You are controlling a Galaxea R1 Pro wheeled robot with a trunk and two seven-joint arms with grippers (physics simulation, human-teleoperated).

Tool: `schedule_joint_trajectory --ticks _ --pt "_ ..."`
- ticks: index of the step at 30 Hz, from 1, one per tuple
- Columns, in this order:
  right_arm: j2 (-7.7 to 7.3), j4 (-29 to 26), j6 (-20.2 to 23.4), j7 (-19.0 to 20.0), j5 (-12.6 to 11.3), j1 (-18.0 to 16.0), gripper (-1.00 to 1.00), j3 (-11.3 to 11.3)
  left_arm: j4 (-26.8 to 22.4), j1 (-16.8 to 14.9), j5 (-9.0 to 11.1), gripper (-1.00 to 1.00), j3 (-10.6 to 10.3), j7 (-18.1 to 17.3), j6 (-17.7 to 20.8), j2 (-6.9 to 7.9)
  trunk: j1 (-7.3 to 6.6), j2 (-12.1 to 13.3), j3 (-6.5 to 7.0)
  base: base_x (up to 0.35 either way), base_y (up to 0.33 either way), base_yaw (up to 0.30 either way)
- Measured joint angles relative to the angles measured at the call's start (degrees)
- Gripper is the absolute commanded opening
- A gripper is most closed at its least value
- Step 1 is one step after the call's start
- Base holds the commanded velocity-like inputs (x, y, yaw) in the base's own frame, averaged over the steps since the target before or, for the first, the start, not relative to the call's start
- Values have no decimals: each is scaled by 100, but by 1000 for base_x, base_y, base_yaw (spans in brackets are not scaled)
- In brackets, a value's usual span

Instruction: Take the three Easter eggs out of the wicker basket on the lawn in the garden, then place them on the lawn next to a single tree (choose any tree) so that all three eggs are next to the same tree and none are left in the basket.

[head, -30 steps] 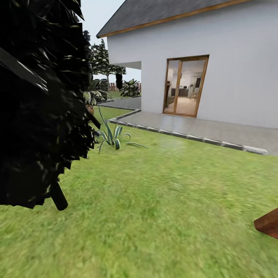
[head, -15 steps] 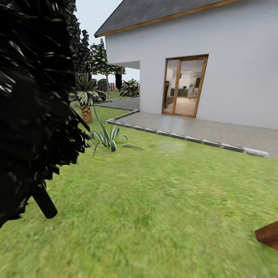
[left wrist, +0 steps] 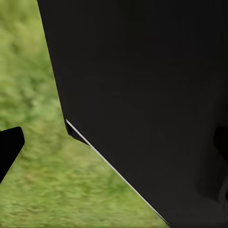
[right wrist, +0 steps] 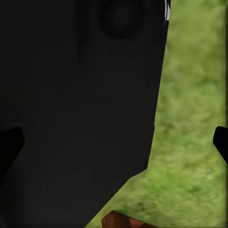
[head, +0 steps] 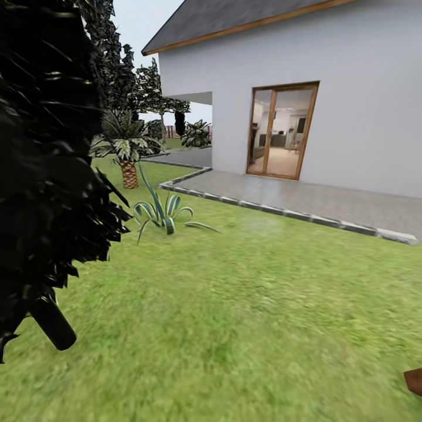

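The Easter eggs and the wicker basket are out of view. The lawn (head: 246, 305) spreads across the head view in front of a white house (head: 351, 70). In the left wrist view, my left gripper (left wrist: 114, 142) has a dark fingertip (left wrist: 9, 147) at one edge, over grass and beside my own black body. My right gripper (right wrist: 114, 145) shows two fingertips (right wrist: 221, 145) far apart with nothing held between them. Both grippers stand open.
A dark narrow cypress (head: 41, 176) crowds the left, its trunk (head: 53, 322) meeting the grass. Beyond it grow a spiky plant (head: 161, 214) and a small palm (head: 126, 146). A paved patio (head: 305, 196) with a kerb fronts the glass door (head: 281, 129). A brown wooden corner (head: 415, 380) sits low right.
The whole head view has shifted as the camera moved. The cypress now sits further left and uncovers the palm. The brown wooden corner has slipped toward the lower right edge.
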Motion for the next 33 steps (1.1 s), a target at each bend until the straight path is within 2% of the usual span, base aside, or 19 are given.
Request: schedule_joint_trajectory --ticks 11,33 --pt "0 0 8 -3 0 0 100 0 0 0 -8 100 -3 0 0 0 0 0 0 333 -25 0" --pt "-26 -3 3 -18 -14 0 100 -29 0 0 -14 100 -18 0 -2 2 1 0 0 306 -137 0"
